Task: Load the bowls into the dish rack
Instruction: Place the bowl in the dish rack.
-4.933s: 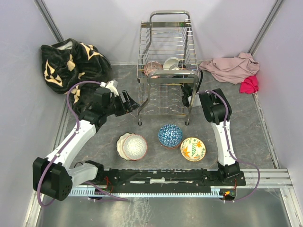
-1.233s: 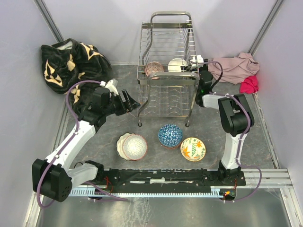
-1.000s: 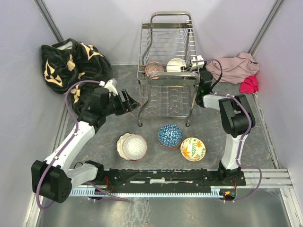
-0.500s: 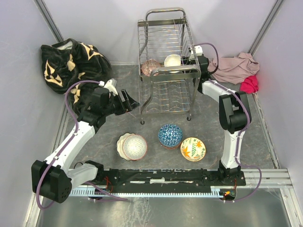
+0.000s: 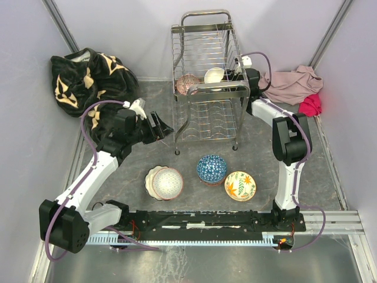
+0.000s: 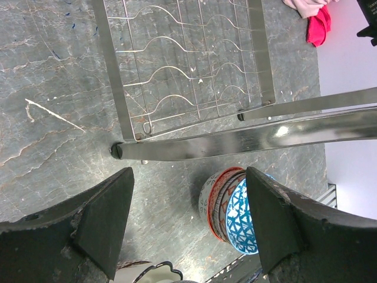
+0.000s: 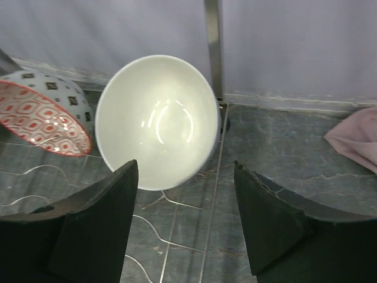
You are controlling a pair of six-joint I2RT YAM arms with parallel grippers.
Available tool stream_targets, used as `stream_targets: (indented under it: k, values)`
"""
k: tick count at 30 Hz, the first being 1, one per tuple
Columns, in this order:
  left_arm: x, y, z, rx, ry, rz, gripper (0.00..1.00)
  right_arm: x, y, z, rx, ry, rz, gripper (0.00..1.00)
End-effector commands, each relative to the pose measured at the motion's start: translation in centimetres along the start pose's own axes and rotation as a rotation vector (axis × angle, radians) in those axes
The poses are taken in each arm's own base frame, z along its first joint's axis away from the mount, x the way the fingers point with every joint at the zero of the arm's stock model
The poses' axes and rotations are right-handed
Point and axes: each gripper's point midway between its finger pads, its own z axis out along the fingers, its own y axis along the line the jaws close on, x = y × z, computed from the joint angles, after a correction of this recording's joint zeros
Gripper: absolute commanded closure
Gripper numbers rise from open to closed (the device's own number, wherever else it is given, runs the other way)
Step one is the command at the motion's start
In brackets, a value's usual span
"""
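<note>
Both wide (empty), left end effector (image 6: pixel 188 172), right end effector (image 7: pixel 185 168) facing racked white bowl (image 7: pixel 156 121)

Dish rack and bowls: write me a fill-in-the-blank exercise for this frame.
The dish rack holds ___ bowls.
In the right wrist view, the white bowl stands to the ___ of the red-patterned bowl.
On the table, the blue bowl sits ___ the red-rimmed bowl and the floral bowl.
Missing: two; right; between.
</note>
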Motion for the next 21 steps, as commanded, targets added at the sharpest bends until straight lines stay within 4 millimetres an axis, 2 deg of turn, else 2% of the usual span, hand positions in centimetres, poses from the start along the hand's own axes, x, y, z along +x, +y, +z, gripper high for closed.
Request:
stream_targets:
  k: [1, 4, 7, 12, 14, 18, 19, 21]
  values:
    - [-1.2, -0.8, -0.5, 0.022, -0.043, 0.028, 0.17, -3.2, 0.7, -0.1, -0.076, -0.104, 0.182, 0.24]
    - [-1.2, -0.7, -0.6, 0.022, -0.043, 0.028, 0.18, -3.4, -0.2, -0.7, -0.069, -0.111, 0.265, 0.11]
    - [-1.2, -0.8, -0.6, 0.024, -0.043, 0.029, 0.18, -3.3, -2.2, -1.7, -0.01, -0.123, 0.396, 0.01]
    - [-1.1, -0.8, -0.6, 0.029, -0.042, 0.028, 0.17, -3.2, -4.2, -3.3, 0.027, -0.168, 0.509, 0.01]
    - [-1.2, -0.9, -0.6, 0.03, -0.044, 0.028, 0.17, -3.9, -5.4, -3.8, -0.03, -0.206, 0.646, 0.01]
    - [-1.1, -0.9, -0.6, 0.034, -0.042, 0.027, 0.18, -4.2, -10.8, -6.2, 0.023, -0.282, 1.038, 0.01]
    - [-1.1, -0.9, -0.5, 0.036, -0.04, 0.026, 0.18, -4.4, -11.1, -7.1, 0.024, -0.289, 1.048, 0.01]
    - [-1.1, -1.1, -0.5, 0.043, -0.039, 0.025, 0.18, -4.9, -10.5, -8.0, 0.015, -0.238, 0.94, 0.01]
